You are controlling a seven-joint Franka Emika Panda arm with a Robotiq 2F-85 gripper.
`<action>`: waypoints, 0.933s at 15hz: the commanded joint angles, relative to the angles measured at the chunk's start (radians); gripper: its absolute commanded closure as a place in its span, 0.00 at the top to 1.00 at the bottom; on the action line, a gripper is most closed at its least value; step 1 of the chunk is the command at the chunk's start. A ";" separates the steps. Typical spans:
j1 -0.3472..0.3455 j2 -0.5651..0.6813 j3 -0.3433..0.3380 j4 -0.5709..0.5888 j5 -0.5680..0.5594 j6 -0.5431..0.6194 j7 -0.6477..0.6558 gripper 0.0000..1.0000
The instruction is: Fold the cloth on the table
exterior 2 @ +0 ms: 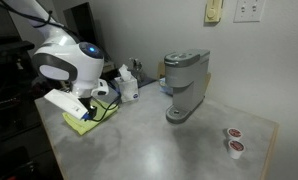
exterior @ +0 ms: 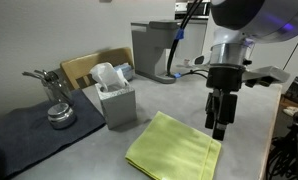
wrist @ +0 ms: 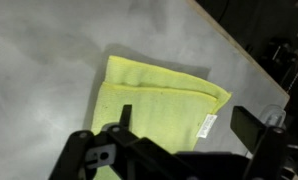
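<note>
Black two-fingered tool (wrist: 186, 122) fills the bottom of the wrist view, its fingers standing wide apart and holding nothing. Between and beyond them the thin lime-yellow rectangular cloth (wrist: 154, 95) lies flat on the smooth light-grey bench (wrist: 49, 50), its small white tag (wrist: 209, 125) close to one finger.

Take the square grey box (exterior: 117, 103) of white items as the mark. In an exterior view the cloth (exterior: 174, 148) lies near the box, on its camera side and apart from it. The tool (exterior: 220, 128) hangs over the cloth corner farthest from the box, pointing down at a slant and, as far as I can judge, not touching the fabric. So the cloth stretches from the tool back toward the box.

Two stacked hems along the tag edge suggest it is already doubled once. As it lies it looks close to square, set corner-on to the box. The tool hides its near part in the wrist view, so no long axis can be told firmly. The coming pinch probably belongs at that far corner, drawn toward the box.
</note>
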 commanded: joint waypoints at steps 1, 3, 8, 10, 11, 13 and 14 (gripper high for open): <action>-0.052 0.056 0.031 0.069 -0.143 0.010 0.026 1.00; -0.068 0.060 0.037 0.087 -0.202 0.014 0.040 1.00; -0.121 0.050 0.074 0.086 -0.131 0.084 0.024 1.00; -0.122 0.043 0.079 0.086 -0.144 0.068 0.039 1.00; -0.127 0.043 0.083 0.086 -0.111 0.086 0.038 1.00; -0.131 0.043 0.086 0.086 -0.092 0.096 0.038 1.00; -0.132 0.043 0.087 0.086 -0.090 0.096 0.038 1.00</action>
